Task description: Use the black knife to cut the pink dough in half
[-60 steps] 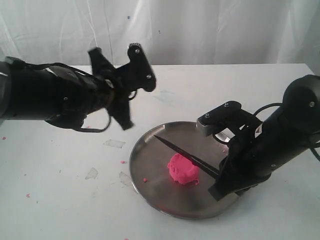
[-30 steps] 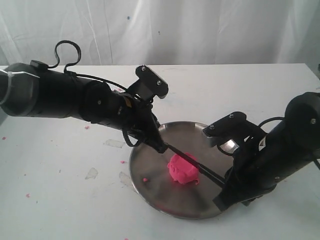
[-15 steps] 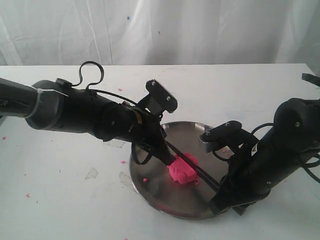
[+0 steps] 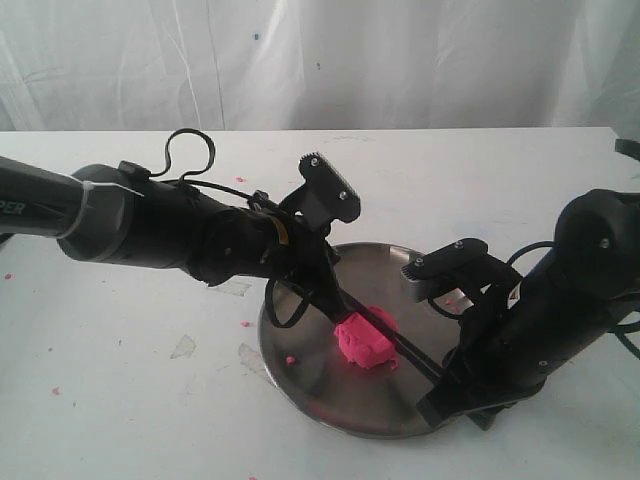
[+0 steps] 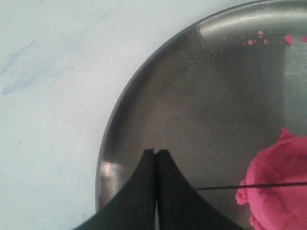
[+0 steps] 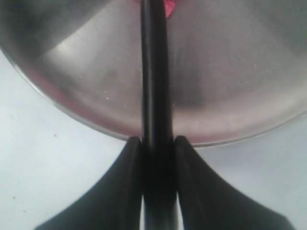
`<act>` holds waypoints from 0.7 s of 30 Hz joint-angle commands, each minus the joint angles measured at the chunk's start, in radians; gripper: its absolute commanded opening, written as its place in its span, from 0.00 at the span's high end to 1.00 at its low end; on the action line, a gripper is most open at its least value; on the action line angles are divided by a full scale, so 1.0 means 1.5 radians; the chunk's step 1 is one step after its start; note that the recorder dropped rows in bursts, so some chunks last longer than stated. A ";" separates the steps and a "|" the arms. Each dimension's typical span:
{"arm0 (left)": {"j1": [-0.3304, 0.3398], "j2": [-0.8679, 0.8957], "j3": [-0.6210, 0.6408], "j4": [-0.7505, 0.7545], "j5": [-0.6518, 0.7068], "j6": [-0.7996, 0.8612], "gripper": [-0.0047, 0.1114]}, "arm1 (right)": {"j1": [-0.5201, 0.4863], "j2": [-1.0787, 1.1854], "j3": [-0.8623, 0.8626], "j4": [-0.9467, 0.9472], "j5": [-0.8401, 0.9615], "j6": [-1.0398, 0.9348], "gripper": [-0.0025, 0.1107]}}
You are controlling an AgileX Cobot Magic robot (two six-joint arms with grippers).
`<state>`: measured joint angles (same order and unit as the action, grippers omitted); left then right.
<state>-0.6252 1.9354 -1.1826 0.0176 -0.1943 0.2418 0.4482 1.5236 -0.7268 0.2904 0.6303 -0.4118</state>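
Note:
The pink dough (image 4: 365,341) lies as one lump near the middle of the steel plate (image 4: 300,372). The black knife (image 4: 410,352) lies slanted across the top of the dough. My right gripper (image 4: 440,385) is shut on its handle (image 6: 154,72) at the plate's near right rim (image 6: 86,72). My left gripper (image 4: 338,308) is shut with nothing between its fingers and sits low over the blade's far end, right beside the dough. In the left wrist view the blade (image 5: 225,187) runs as a thin line from behind the left gripper (image 5: 156,152) to the dough (image 5: 280,177).
Small pink crumbs (image 4: 246,323) and clear scraps (image 4: 183,347) lie on the white table left of the plate. More crumbs (image 5: 288,39) dot the plate's surface (image 5: 192,96). A white curtain hangs behind the table.
My left arm swung down from above the table to the plate, its shut gripper now at the blade's far end. The knife has come lower onto the dough. My right arm shifted slightly.

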 commanded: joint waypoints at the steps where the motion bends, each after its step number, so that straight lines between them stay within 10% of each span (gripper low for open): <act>1: -0.003 -0.025 -0.002 -0.001 0.009 -0.001 0.96 | 0.001 -0.012 -0.005 0.003 0.009 0.006 0.98; 21: -0.003 0.029 -0.003 0.089 -0.059 -0.014 0.96 | 0.001 0.002 0.012 0.005 0.005 0.008 0.98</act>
<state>-0.6252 1.9715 -1.1826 0.0893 -0.2518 0.2433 0.4482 1.5236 -0.7124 0.2929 0.6390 -0.4044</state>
